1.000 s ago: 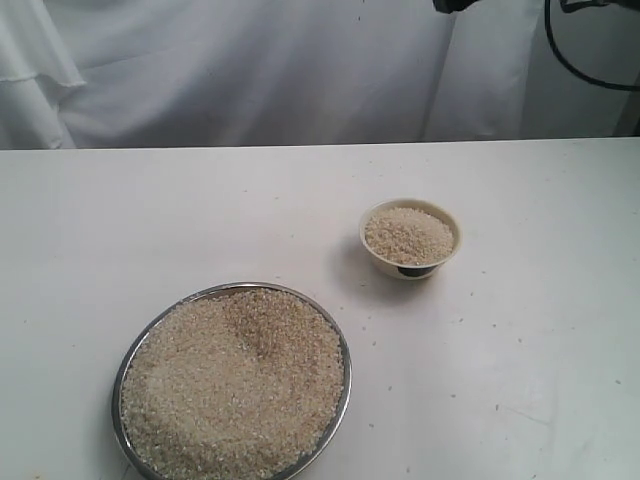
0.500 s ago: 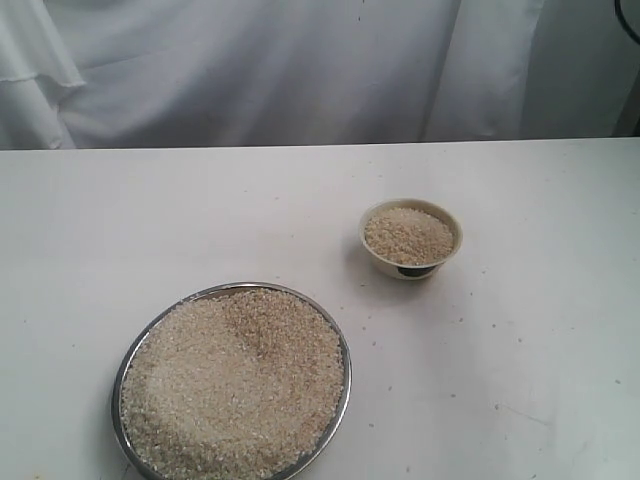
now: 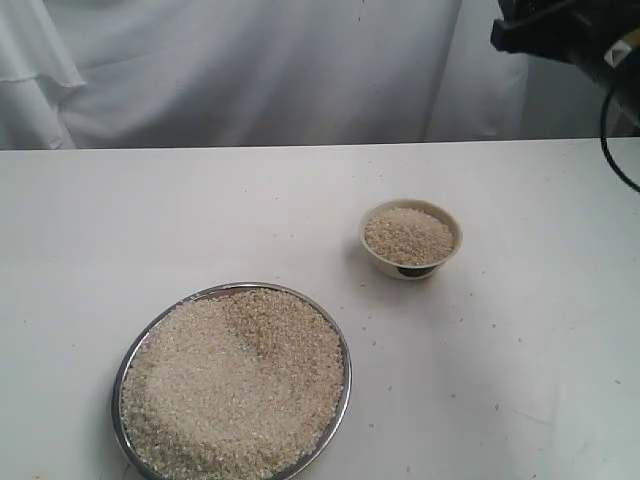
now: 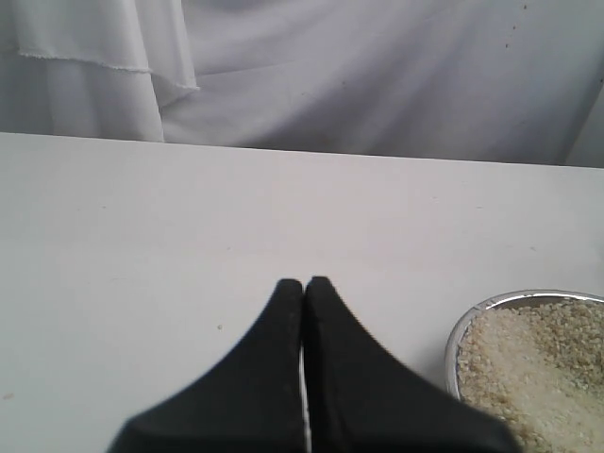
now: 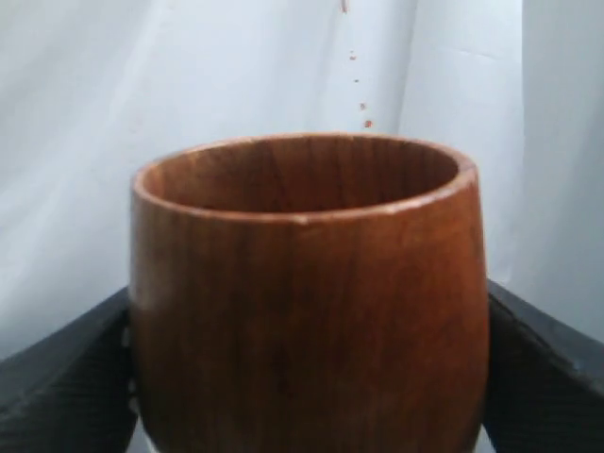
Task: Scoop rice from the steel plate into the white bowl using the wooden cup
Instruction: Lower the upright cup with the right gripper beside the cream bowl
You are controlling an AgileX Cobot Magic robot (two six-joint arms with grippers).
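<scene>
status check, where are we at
Left fingers shut, empty. Right fingers hold wooden cup, up high. White bowl nearly full of rice, steel plate heaped. Nothing between plate and bowl.

left pincer (image 4: 303, 286) closed, empty; right pincer (image 5: 309, 382) clamping wooden cup (image 5: 307, 274)

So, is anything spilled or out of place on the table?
Nothing serious. A few loose specks, perhaps stray grains, lie on the table to the right of the white bowl and steel plate. Both dishes sit upright and level.
</scene>
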